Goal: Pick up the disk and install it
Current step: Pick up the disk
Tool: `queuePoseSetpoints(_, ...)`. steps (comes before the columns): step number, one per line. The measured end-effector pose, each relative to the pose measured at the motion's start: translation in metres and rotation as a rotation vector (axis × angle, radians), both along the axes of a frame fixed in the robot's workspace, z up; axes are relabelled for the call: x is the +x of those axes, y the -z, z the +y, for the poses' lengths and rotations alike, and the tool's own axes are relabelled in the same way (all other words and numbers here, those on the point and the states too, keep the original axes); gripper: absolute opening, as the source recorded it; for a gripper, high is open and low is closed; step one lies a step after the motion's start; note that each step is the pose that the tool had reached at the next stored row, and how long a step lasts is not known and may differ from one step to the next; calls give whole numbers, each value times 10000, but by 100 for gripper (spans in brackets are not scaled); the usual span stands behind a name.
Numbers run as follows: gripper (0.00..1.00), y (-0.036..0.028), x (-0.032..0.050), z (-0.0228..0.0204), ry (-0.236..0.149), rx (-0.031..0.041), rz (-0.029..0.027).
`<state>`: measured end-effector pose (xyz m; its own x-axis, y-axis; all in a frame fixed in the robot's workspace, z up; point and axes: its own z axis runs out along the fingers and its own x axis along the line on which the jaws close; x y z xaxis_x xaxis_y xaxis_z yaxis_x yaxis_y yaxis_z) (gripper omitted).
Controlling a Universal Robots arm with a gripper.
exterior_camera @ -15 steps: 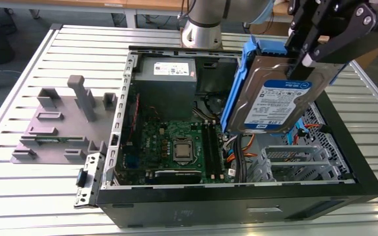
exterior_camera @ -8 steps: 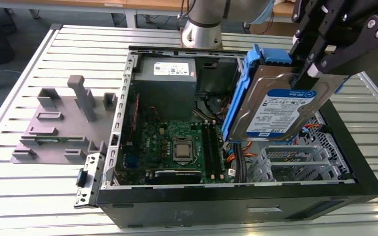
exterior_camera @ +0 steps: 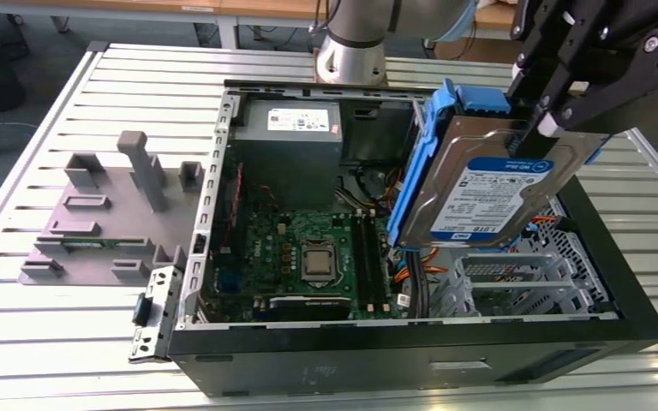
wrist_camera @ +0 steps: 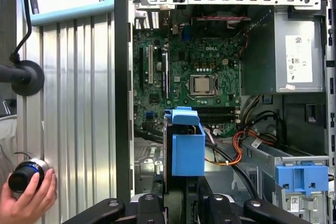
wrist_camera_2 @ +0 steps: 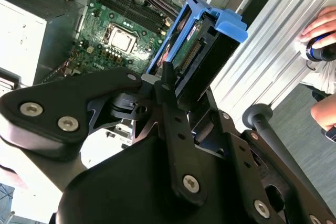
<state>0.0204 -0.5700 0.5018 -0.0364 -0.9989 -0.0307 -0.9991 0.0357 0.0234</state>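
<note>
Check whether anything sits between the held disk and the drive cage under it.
No solid object shows between them. The gripper holds the disk tilted over the open case, above the metal drive cage. Orange and black cables run beside the cage near the disk's lower edge; whether they would snag cannot be told.

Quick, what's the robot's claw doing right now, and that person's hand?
Claw: closed on the disk, holding it above the open computer case.
Person's hand: wrapped around a small round black object.
</note>
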Motion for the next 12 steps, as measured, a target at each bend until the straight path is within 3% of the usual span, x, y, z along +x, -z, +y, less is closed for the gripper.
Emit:
queuePoseSetpoints(2,35,1,51,0,2,0,2)
queuePoseSetpoints(12,35,13,500,0,1,-1,44)
